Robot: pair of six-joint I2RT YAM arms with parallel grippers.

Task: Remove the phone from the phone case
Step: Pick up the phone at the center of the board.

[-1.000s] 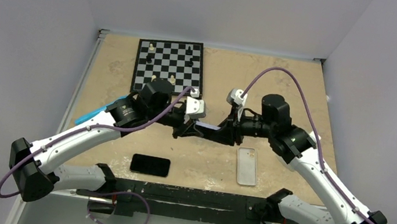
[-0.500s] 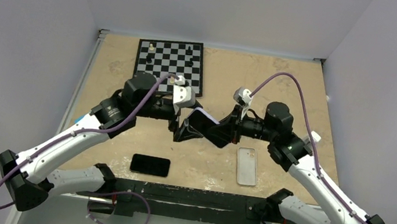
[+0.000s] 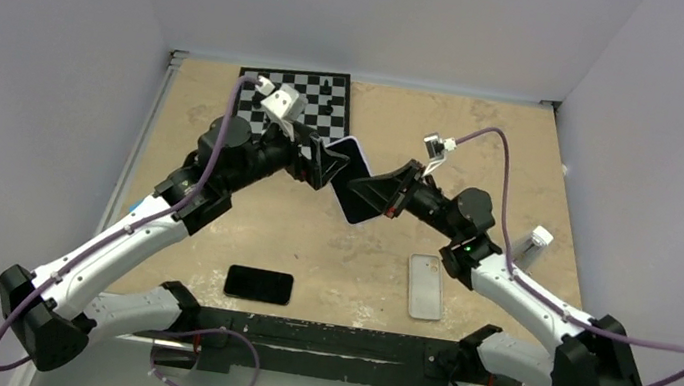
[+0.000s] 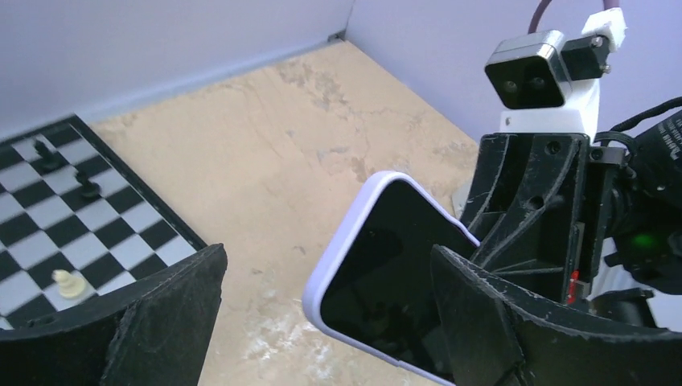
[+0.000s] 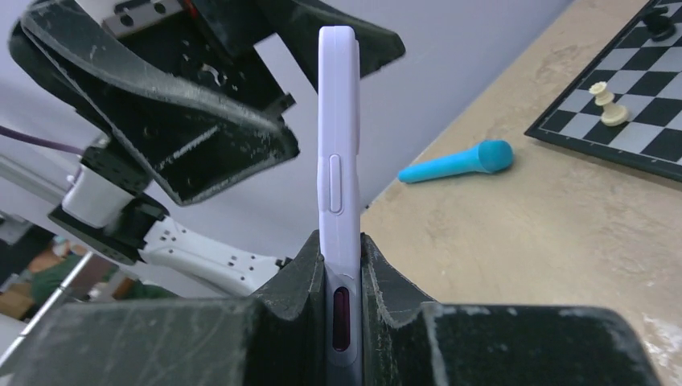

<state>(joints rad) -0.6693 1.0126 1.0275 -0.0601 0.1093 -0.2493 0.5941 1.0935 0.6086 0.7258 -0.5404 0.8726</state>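
Phones: 2. One phone (image 3: 356,190) in lilac case (image 5: 338,121), held tilted in the air just off chessboard (image 3: 316,99) near-right corner. Black phone (image 3: 258,284) lies flat by table (image 3: 369,257) near edge, well apart from board.
Cases: 2. Lilac one on held phone. Clear case (image 3: 425,286) flat, near-right of board, well apart.
Right hand (image 5: 342,245): clamped on cased phone's lower end.
Left hand (image 3: 325,160): fingers wide apart, either side of its top end.
Microphone: 1, blue toy microphone, on table off board's left.
Room: bare table right of board to far corner, also btwn board & black phone.
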